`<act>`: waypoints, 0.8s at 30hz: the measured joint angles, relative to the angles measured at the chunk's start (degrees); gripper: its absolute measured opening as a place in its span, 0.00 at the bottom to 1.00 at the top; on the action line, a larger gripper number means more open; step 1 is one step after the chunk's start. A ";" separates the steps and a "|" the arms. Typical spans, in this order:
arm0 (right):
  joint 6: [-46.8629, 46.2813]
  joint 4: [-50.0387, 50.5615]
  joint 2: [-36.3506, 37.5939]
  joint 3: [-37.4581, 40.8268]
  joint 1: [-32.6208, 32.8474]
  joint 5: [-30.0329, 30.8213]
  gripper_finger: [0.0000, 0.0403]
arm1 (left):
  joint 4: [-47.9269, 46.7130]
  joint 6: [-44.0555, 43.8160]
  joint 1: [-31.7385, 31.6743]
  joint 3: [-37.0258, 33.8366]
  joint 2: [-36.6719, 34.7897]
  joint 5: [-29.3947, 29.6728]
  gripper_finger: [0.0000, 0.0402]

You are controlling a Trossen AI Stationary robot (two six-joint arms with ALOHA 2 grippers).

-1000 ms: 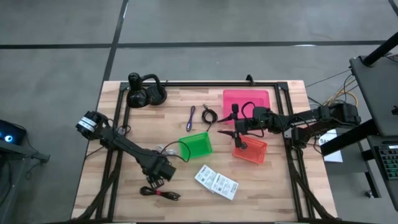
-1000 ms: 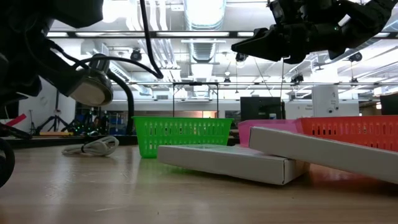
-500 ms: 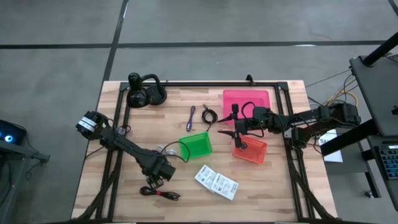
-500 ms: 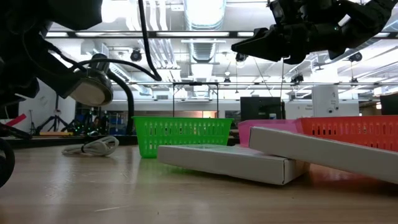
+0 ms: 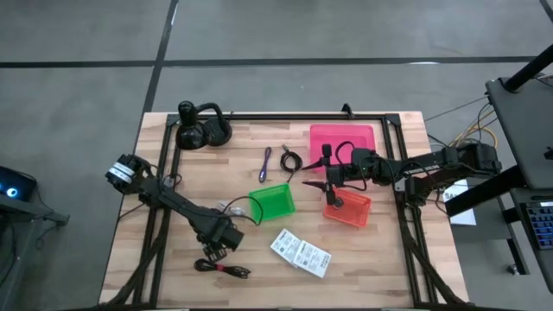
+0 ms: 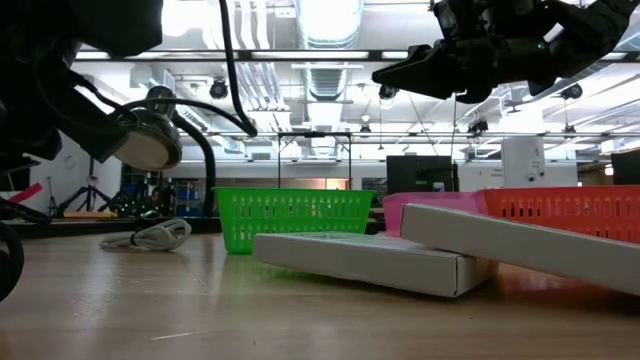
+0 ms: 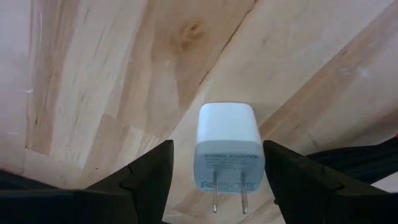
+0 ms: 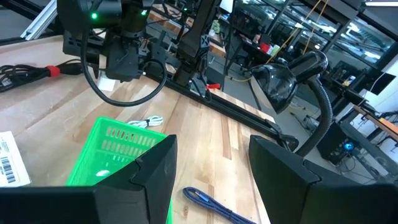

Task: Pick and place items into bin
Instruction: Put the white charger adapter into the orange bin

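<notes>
- My left gripper (image 7: 214, 171) hangs open over a white charger (image 7: 226, 149) lying on the table (image 5: 363, 259).
- Right gripper (image 5: 311, 184) open, empty, beside the orange bin (image 5: 349, 210).
- Purple cable (image 5: 265, 161), white packets (image 5: 301, 252), black-red cable (image 5: 223, 268) remain out.

Counter (image 7: 93, 74): pale wood, grain showing, smooth matt. Charger (image 7: 226, 149): white plastic, showing metal prongs. Green basket (image 5: 273, 202): plastic mesh. Fingers (image 7: 149, 177): matt black.

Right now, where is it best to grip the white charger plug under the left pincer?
Probably across the two flat sides of the white charger plug, coming straight down from above. It lies flat on the table, prongs free, and the open left pincer already straddles it.
</notes>
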State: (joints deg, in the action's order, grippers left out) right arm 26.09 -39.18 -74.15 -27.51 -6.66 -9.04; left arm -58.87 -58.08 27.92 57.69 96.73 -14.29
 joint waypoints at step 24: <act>0.04 0.52 0.00 0.00 0.00 0.00 0.46 | -0.03 3.17 -0.04 -0.02 0.00 -0.56 0.34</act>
State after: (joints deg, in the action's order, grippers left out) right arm 26.13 -38.65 -74.15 -27.51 -6.66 -9.04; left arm -58.89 -54.92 27.88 57.67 96.73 -14.85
